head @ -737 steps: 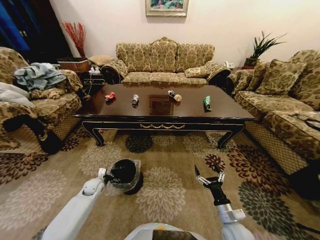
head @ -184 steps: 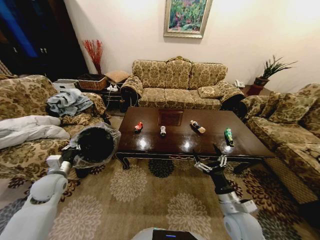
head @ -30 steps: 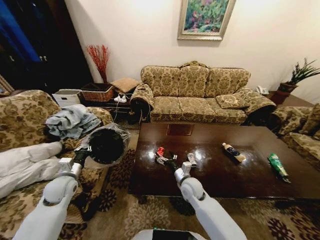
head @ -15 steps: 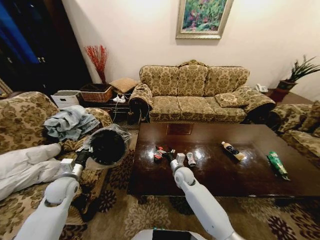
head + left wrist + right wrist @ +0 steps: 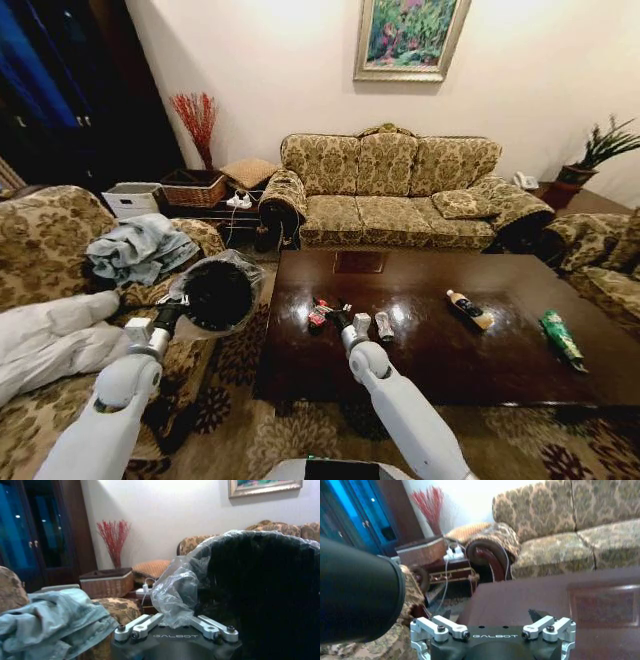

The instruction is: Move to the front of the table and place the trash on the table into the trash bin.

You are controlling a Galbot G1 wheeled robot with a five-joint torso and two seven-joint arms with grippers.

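2 claws | L (image 5: 172, 312) grips trash bin (image 5: 218, 293) | R (image 5: 338, 315) open by red can (image 5: 318, 314) on table (image 5: 440, 350)

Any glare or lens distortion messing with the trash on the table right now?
Head view: bright glare patches on the glossy table right beside the crushed red can and silver-black can; wide-angle bending toward the edges. Left wrist view: the trash bin is a dark, unlit mass. Right wrist view: pale sheen on the tabletop.
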